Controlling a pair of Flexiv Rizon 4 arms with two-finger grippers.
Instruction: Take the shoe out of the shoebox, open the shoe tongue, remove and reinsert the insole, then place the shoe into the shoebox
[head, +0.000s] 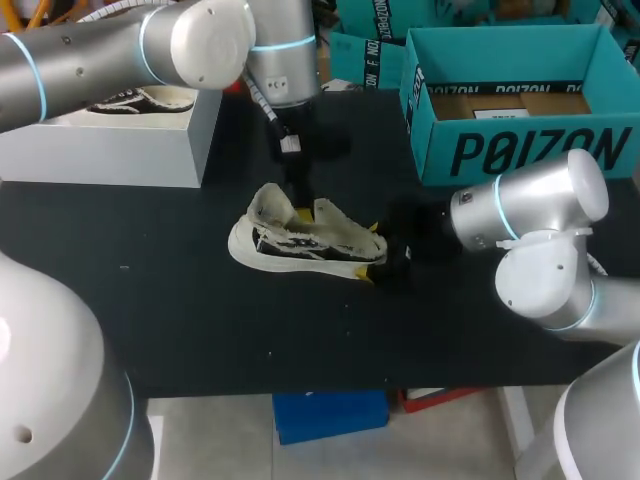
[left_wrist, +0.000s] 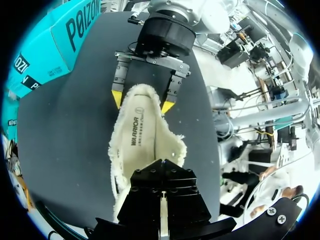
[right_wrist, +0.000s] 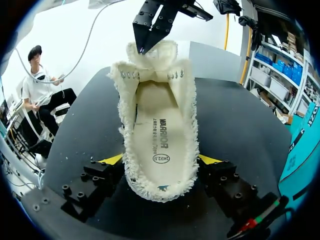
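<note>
The black desk (head: 180, 320) holds a fluffy white shoe (head: 300, 240) lying in the middle, well apart from the boxes. My right hand (right_wrist: 161, 160) is at the heel. Its two yellow tips press the heel from both sides, so it is clamped on the shoe. The insole (right_wrist: 160, 135) lies flat inside. Farther on, the tongue (right_wrist: 150, 60) stands up. My left hand (right_wrist: 143, 47) comes down at the tongue with its fingers together. I cannot tell if they pinch it. At the back stand an open teal shoebox (head: 520, 150) and a white box (head: 110, 150).
</note>
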